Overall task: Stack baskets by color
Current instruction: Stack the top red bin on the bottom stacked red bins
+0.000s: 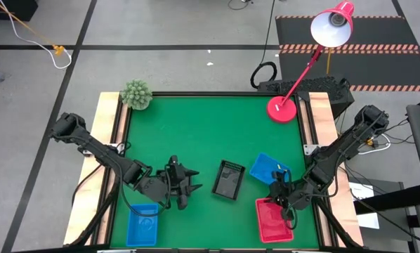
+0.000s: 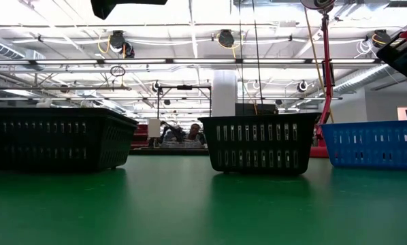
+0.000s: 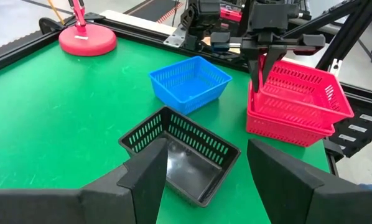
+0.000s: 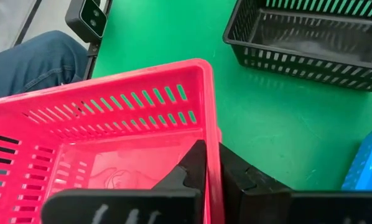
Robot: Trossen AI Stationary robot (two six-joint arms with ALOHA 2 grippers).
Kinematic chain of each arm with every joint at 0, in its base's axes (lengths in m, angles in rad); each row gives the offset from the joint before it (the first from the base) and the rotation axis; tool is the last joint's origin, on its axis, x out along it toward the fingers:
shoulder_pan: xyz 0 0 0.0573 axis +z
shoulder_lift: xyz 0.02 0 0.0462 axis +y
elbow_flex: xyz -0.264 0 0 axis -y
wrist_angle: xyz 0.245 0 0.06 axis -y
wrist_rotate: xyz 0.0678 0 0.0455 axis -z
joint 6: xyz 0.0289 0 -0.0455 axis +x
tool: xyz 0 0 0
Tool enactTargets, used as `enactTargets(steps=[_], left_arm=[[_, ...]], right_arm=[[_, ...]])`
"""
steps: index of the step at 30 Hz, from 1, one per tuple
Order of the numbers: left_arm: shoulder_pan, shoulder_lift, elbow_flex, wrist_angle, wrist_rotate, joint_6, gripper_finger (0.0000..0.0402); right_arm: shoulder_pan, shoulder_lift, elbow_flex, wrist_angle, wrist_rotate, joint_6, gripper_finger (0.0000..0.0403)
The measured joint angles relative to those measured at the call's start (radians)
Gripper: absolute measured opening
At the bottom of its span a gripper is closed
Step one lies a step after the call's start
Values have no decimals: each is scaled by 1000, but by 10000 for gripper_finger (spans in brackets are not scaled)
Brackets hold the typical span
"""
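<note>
Two red baskets (image 3: 298, 102) are one above the other at the table's near right, and my right gripper (image 4: 212, 149) is shut on the upper one. A black basket (image 1: 229, 179) stands on its base at the table's middle. My left gripper (image 3: 204, 155) hangs open just left of it, its fingers apart and touching nothing. One blue basket (image 1: 270, 169) stands right of the black one, another blue basket (image 1: 141, 225) at the near left. The low view shows a second black basket (image 2: 54, 139) at its left. My right gripper pinches the upper red basket's far wall (image 4: 209, 112) at its rim, one finger inside the basket and one outside. The fingers (image 3: 260, 71) come slanting down from above. The held basket is raised above the second red basket (image 3: 285, 127), which rests on the table.
A red lamp's round base (image 1: 281, 109) stands at the far right corner and a green ball-shaped plant (image 1: 135, 93) at the far left corner. A person's leg in jeans (image 4: 33, 62) shows beyond the table's edge. Open green mat lies across the far half.
</note>
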Motion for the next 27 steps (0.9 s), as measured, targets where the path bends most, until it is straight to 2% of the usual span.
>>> enactTargets(steps=[14, 27], left_arm=[[0, 0, 0, -1, 0, 1, 223], [0, 0, 0, -1, 0, 1, 223]], right_arm=[[0, 0, 0, -51, 0, 7, 13], [0, -1, 0, -51, -27, 15, 121]])
